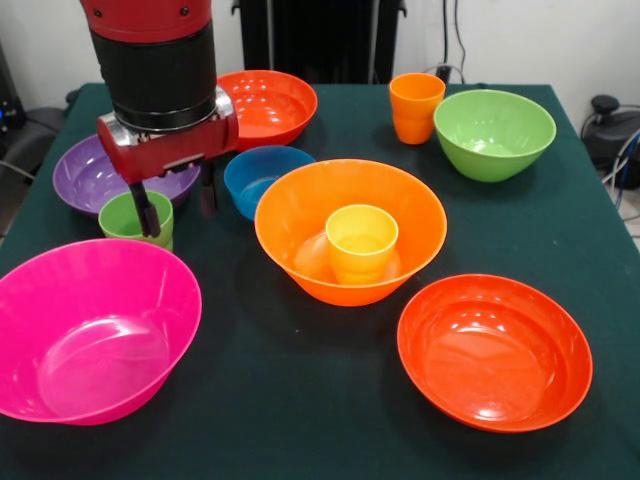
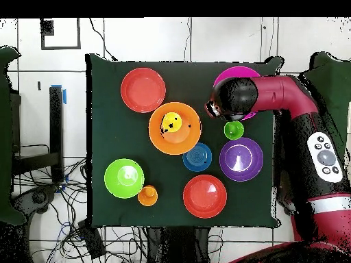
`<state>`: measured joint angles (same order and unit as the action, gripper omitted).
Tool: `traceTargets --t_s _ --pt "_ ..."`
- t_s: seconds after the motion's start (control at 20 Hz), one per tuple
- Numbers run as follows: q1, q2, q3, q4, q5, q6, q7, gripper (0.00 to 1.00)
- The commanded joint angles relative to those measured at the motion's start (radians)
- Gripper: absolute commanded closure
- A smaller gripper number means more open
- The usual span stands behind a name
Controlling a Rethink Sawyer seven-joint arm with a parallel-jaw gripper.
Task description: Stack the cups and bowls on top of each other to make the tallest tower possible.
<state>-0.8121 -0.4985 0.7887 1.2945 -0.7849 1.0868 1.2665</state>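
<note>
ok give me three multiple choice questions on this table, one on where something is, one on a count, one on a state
1. Where is the yellow cup?
A. inside the light orange bowl
B. inside the pink bowl
C. on the bare table

2. How many bowls are on the table?
A. five
B. seven
C. nine

3. How does the claw stand?
A. shut on the orange cup
B. open, higher than the green cup
C. shut on the blue bowl

Answers:
1. A, the cup stands upright in that bowl's middle.
2. B, pink, light orange, two red-orange, purple, lime green and blue.
3. B, its fingers are spread, both higher than the green cup's rim.
</note>
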Motion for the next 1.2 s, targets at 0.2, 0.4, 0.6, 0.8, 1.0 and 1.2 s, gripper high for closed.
traceTargets --t_s 0.2,0.4,0.6,0.8,1.0,1.2 --pt "-0.018 -0.015 -0.032 0.125 -0.071 0.007 -0.361 0.00" --pt "-0.022 -0.017 -0.033 0.150 -0.082 -0.014 -0.344 0.00" --pt "-0.037 -0.024 -0.040 0.181 -0.088 -0.028 -0.320 0.00" --pt "-0.060 -0.023 -0.037 0.207 -0.088 -0.058 -0.295 0.00" --pt "-0.069 0.009 -0.038 0.190 -0.101 -0.072 -0.293 0.00" --pt "-0.071 0.036 -0.040 0.169 -0.107 -0.077 -0.297 0.00"
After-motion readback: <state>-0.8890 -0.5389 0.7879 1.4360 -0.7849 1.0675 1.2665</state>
